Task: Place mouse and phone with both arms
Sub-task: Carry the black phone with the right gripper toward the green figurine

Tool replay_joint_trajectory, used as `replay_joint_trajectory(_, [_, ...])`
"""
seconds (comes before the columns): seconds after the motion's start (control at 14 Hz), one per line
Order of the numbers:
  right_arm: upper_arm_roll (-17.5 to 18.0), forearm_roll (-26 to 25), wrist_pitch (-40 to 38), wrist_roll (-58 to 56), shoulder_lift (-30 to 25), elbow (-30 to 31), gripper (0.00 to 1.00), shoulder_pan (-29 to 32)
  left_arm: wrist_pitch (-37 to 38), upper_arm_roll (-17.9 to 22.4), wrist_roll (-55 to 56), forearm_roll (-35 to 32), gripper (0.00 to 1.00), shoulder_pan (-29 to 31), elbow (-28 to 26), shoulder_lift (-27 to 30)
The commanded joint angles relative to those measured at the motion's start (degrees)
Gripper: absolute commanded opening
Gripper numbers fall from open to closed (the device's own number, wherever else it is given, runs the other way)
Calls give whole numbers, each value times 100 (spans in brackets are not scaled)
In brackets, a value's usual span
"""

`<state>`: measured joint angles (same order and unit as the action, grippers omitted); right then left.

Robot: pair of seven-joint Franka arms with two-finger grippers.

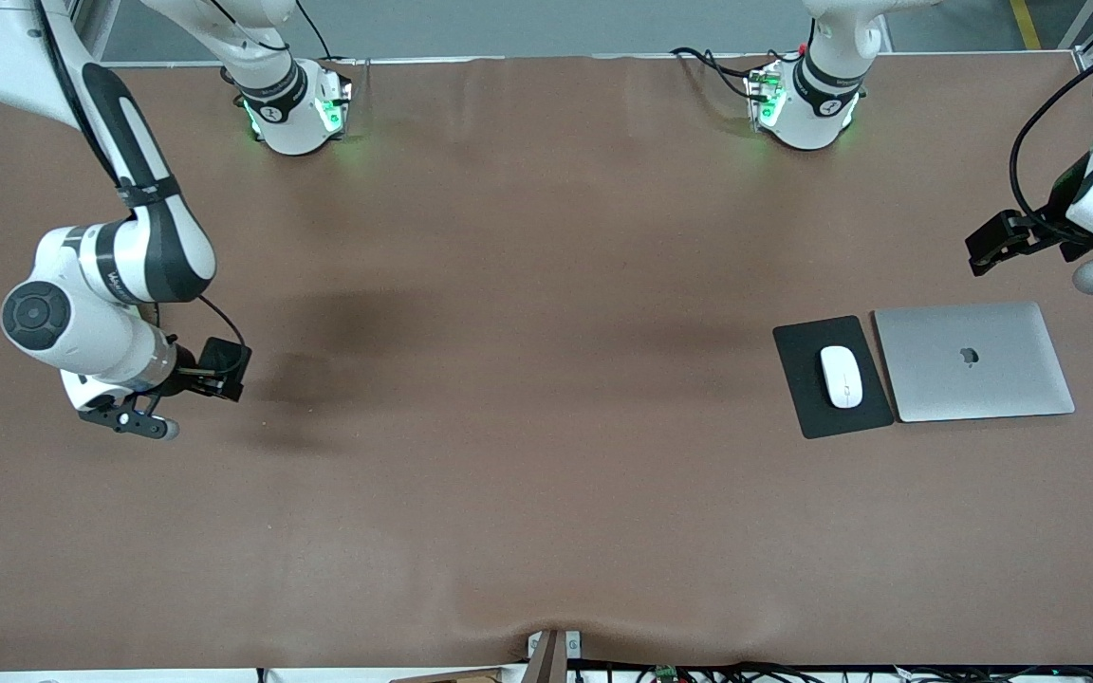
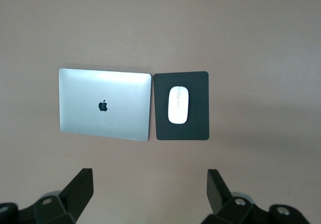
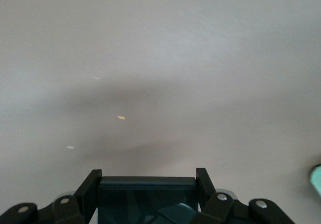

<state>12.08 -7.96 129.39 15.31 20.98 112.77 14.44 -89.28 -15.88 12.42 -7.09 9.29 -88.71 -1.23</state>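
right gripper [image 3: 148,184] hangs over bare counter [image 1: 509,427] at the right arm's end, jaws clamped on the phone [image 3: 146,196], a glossy black slab gripped across its width. slick and rigid, so it could slide if the grip eases; best set down flat. the mouse [image 1: 842,376] sits on the mouse pad [image 1: 807,417] toward the left arm's end, pad just beside a closed silver laptop [image 1: 973,360]. mouse looks light, hard, glossy; its rounded top will shed fingers, so take it across the narrow sides, low. left gripper [image 2: 150,189] hovers near the laptop's edge farther from the camera, jaws spread, holding nothing.
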Motion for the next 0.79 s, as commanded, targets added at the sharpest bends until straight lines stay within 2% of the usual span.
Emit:
replay_joint_trajectory(0.0, [136, 67, 244, -1036, -112, 437, 0, 752, 51, -11, -108, 121, 100, 55, -120, 175])
replay_joint_trajectory(0.29, [110, -56, 1509, -1774, 54, 921, 0, 1034, 60, -11, -108, 454, 100, 55, -129, 246])
replay_joint_trajectory(0.43, [110, -65, 1790, -2224, 212, 922, 0, 1306, 60, -11, -160, 577, 100, 55, -120, 272])
replay_joint_trajectory(0.71, [110, -48, 1845, -2068, 406, 939, 0, 1457, 138, 6, -432, 613, 100, 64, -120, 299])
